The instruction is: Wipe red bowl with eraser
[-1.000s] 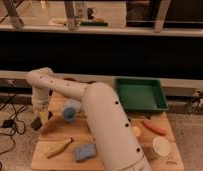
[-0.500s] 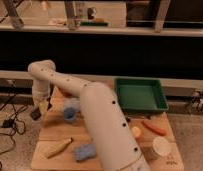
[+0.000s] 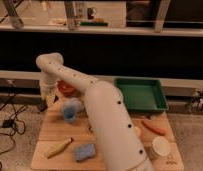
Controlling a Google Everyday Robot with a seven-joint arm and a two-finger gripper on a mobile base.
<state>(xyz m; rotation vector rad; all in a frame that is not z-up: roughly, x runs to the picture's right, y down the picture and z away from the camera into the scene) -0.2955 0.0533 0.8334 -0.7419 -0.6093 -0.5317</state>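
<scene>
The gripper (image 3: 43,102) hangs off the left edge of the wooden table (image 3: 51,131), just left of the red bowl (image 3: 66,88) and a little lower in the view, its jaws drawn together on what looks like the eraser (image 3: 41,106), a small tan piece with a dark side at the tips. The white arm (image 3: 102,115) rises from the lower right, bends above the red bowl and drops to the wrist beside it. The red bowl sits at the table's far left corner, upright, with its rim partly hidden by the arm. Just in front of it lies a blue rounded thing (image 3: 71,109); further forward are a pale-yellow banana-like piece (image 3: 58,148) and a blue sponge (image 3: 85,151). Well to the right of the red bowl stands a green tray (image 3: 141,95). By my reading the step in hand is carrying the eraser to the bowl, as no contact with it shows. The next move calls for a short shift to the right over the rim, then a gentle descent so the eraser meets the inside without tipping the bowl or pushing it off the corner
</scene>
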